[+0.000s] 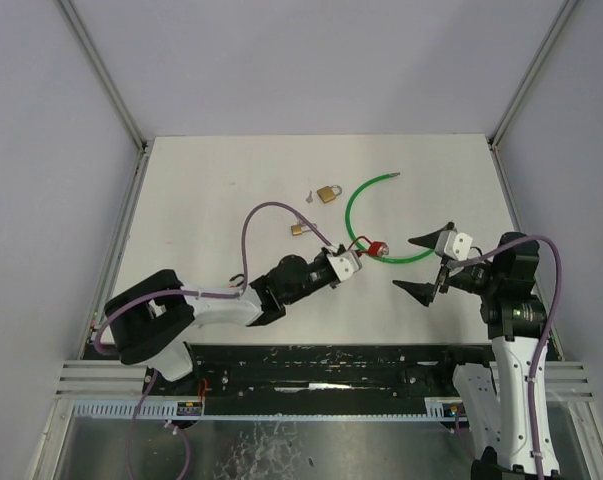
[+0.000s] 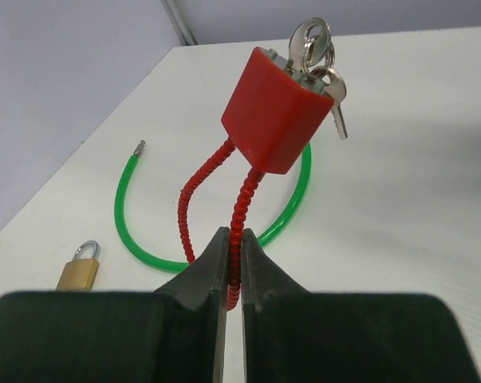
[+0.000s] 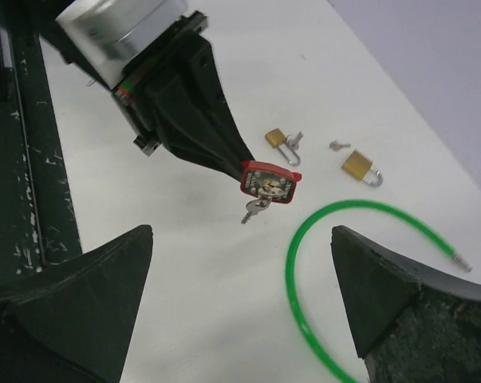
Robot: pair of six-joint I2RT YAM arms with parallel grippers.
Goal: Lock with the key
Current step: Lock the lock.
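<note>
A red padlock point(image 1: 379, 248) with a ribbed red cable shackle point(image 2: 238, 209) hangs in the air above the table. My left gripper point(image 1: 346, 262) is shut on that shackle just below the lock body point(image 2: 276, 112). A bunch of keys point(image 2: 316, 48) sits in the lock's keyhole, and one key point(image 3: 256, 209) dangles from the lock point(image 3: 268, 182). My right gripper point(image 1: 421, 265) stands wide open to the right of the lock, apart from it, with nothing between its fingers point(image 3: 368, 295).
A green cable point(image 1: 356, 205) lies curved on the table under and behind the lock. Two brass padlocks point(image 1: 328, 193) point(image 1: 297, 229) and a small loose key point(image 3: 338, 145) lie farther back. The black base rail point(image 3: 33, 159) runs along the near edge.
</note>
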